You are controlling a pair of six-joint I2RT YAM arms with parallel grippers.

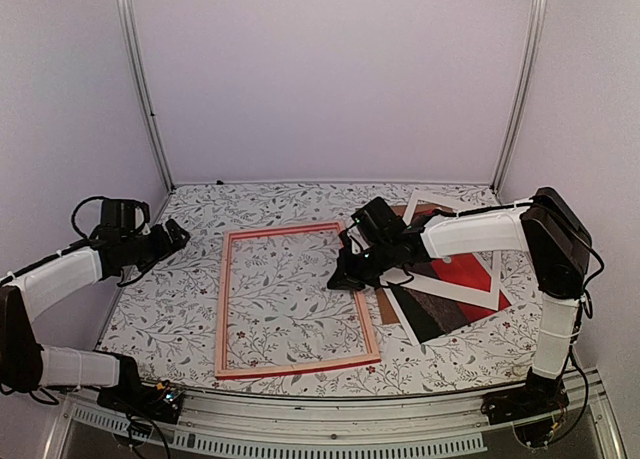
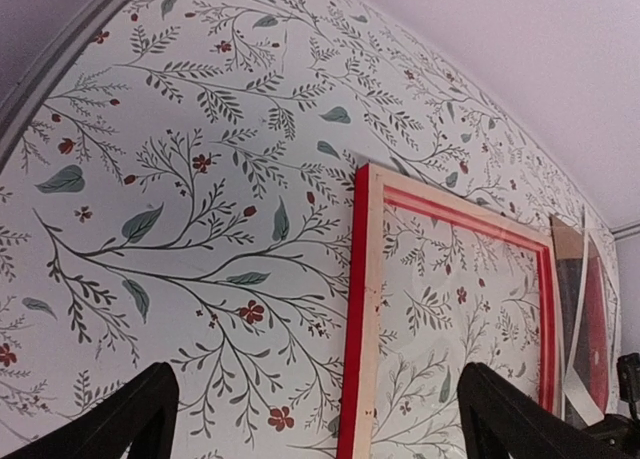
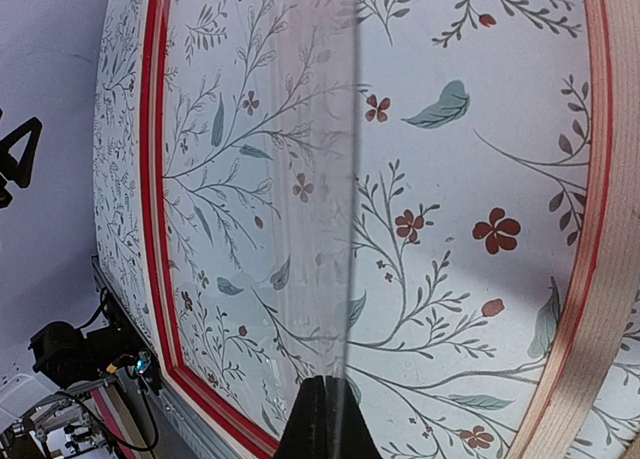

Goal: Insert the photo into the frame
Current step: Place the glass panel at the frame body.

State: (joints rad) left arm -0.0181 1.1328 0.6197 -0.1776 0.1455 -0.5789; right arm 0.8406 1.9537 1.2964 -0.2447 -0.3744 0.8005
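The frame (image 1: 296, 231) lies flat on the flowered table, pale wood side up with red edges. The photo (image 1: 468, 276), red and dark brown, lies to its right under white mat strips (image 1: 462, 291). My right gripper (image 1: 345, 275) hangs over the frame's right rail. In the right wrist view the gripper (image 3: 327, 397) is shut on the edge of a clear sheet (image 3: 300, 129), which stands tilted above the frame (image 3: 153, 179). My left gripper (image 1: 180, 235) is open to the left of the frame. In the left wrist view it (image 2: 318, 429) straddles the frame's left rail (image 2: 360, 359), well above it.
A plain brown backing board (image 1: 388, 305) peeks out beside the photo, close to the frame's right rail. The enclosure's walls and metal posts (image 1: 145, 89) ring the table. The photo (image 2: 598, 324) shows at the far right of the left wrist view.
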